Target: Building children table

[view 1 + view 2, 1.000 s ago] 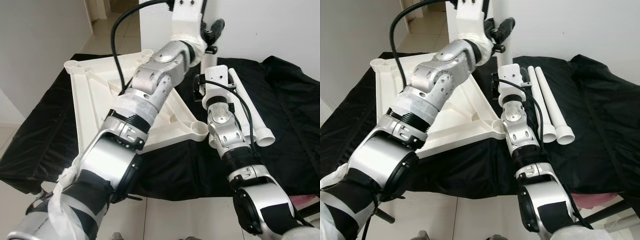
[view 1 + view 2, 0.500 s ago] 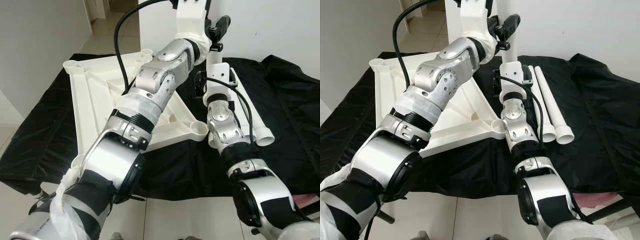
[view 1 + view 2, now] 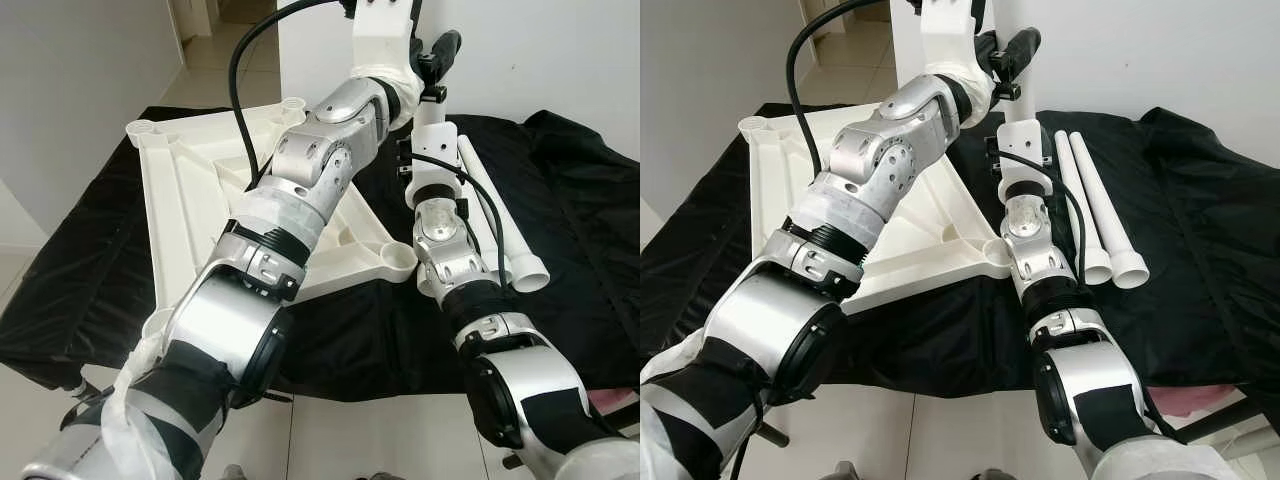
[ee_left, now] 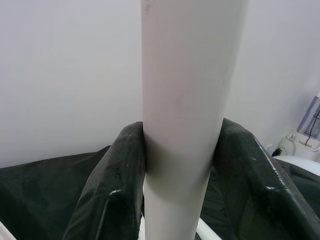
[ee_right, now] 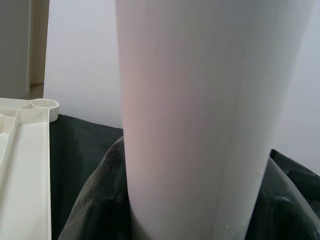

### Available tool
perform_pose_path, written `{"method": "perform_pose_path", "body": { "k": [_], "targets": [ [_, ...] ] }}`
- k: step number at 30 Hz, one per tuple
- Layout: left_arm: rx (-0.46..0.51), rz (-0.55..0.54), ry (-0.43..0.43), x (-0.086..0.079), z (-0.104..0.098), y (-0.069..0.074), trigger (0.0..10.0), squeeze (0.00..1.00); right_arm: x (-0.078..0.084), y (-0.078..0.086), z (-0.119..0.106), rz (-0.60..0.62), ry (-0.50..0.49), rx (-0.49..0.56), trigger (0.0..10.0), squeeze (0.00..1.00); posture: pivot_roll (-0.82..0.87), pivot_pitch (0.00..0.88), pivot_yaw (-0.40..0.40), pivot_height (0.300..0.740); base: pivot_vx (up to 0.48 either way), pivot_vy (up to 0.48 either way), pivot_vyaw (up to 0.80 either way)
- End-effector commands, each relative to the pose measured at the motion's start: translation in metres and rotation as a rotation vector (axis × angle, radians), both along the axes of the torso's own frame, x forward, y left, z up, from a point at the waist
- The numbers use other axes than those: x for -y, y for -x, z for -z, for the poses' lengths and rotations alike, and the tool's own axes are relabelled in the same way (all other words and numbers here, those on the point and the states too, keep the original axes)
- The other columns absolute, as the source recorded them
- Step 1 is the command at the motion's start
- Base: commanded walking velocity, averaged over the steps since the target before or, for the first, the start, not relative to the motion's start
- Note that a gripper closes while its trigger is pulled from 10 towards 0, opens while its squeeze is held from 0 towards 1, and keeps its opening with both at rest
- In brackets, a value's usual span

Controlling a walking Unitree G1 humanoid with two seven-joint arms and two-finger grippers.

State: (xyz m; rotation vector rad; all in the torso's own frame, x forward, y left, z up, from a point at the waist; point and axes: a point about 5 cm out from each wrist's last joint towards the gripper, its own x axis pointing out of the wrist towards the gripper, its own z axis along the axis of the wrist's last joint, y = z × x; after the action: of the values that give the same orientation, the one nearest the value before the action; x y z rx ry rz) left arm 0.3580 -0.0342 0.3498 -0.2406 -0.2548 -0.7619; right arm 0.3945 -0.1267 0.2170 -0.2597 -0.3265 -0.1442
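Observation:
A white children's table top (image 3: 190, 190) lies upside down on a black cloth, with round leg sockets (image 3: 400, 258) at its corners. One white table leg (image 3: 1017, 95) stands upright near the top's far right side. My left gripper (image 3: 1005, 55) is shut on it high up, and the black fingers (image 4: 112, 190) press both sides of the tube (image 4: 182, 100). My right gripper (image 5: 200, 200) is shut on the same leg (image 5: 200, 100) lower down. The leg's foot is hidden behind my right wrist (image 3: 432, 150).
Two more white legs (image 3: 1095, 200) lie side by side on the black cloth (image 3: 570, 230) to the right of my right arm. A white wall stands behind the work area. Tiled floor (image 3: 330, 440) runs along the cloth's near edge, and a doorway opens at far left.
My right wrist has moved a little up and away along the upright leg. The left gripper has shifted slightly right with the leg still held.

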Motion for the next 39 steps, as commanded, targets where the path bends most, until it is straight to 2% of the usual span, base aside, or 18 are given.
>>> {"method": "perform_pose_path", "body": {
  "k": [1,2,4,5,7,8,11,16,17,28,39],
  "targets": [
    [0.036,0.024,-0.019,0.003,-0.008,0.003,10.0,0.00,0.000,-0.001,-0.003,0.007,-0.022,0.008,0.0,0.00,-0.07,0.000,0.023,0.740,0.000,0.000,0.00],
    [0.047,0.020,-0.030,0.003,-0.007,0.003,10.0,0.00,0.001,-0.002,-0.002,0.014,-0.047,0.001,3.6,0.00,-0.07,0.000,0.021,0.740,0.000,0.000,0.00],
    [0.055,0.018,-0.037,0.003,-0.007,0.003,10.0,0.00,0.002,-0.002,-0.001,0.018,-0.063,-0.003,3.6,0.00,-0.07,0.000,0.021,0.740,0.000,0.000,0.00],
    [0.073,0.029,-0.040,0.003,-0.008,0.004,10.0,0.00,0.003,-0.002,-0.001,0.024,-0.080,-0.005,10.0,0.00,-0.07,0.000,0.020,0.740,0.000,0.000,0.00],
    [0.089,0.079,-0.020,0.006,-0.010,0.009,10.0,0.00,0.004,-0.002,-0.002,0.031,-0.110,-0.006,10.0,0.00,-0.07,0.000,0.018,0.740,0.000,0.000,0.00],
    [0.084,0.095,-0.003,0.006,-0.010,0.011,10.0,1.00,0.004,-0.003,-0.002,0.029,-0.117,-0.007,10.0,0.00,-0.07,0.000,0.019,0.740,0.000,0.000,0.00],
    [0.077,0.134,0.020,0.008,-0.011,0.014,10.0,1.00,0.003,-0.003,-0.003,0.027,-0.127,-0.008,10.0,0.00,-0.07,0.000,0.019,0.740,0.000,0.000,0.00],
    [0.117,0.138,0.005,0.008,-0.013,0.017,10.0,1.00,0.005,-0.003,-0.004,0.028,-0.154,-0.005,10.0,0.00,-0.07,0.000,0.019,0.740,0.000,0.000,0.00],
    [0.121,0.142,0.013,0.007,-0.014,0.018,10.0,0.00,0.007,-0.003,-0.004,0.031,-0.171,-0.005,10.0,0.00,-0.07,0.000,0.021,0.740,0.000,0.000,0.00],
    [0.112,0.111,0.057,-0.005,-0.010,0.015,10.0,0.00,0.013,-0.001,0.001,0.029,-0.216,-0.017,10.0,0.00,-0.07,0.000,0.024,0.740,0.000,0.000,0.00],
    [0.043,0.026,0.003,-0.027,0.028,0.007,10.0,0.00,0.012,0.004,0.012,-0.035,-0.241,-0.046,10.0,0.00,-0.07,0.000,0.035,0.740,0.000,0.000,0.00]
  ]
}}
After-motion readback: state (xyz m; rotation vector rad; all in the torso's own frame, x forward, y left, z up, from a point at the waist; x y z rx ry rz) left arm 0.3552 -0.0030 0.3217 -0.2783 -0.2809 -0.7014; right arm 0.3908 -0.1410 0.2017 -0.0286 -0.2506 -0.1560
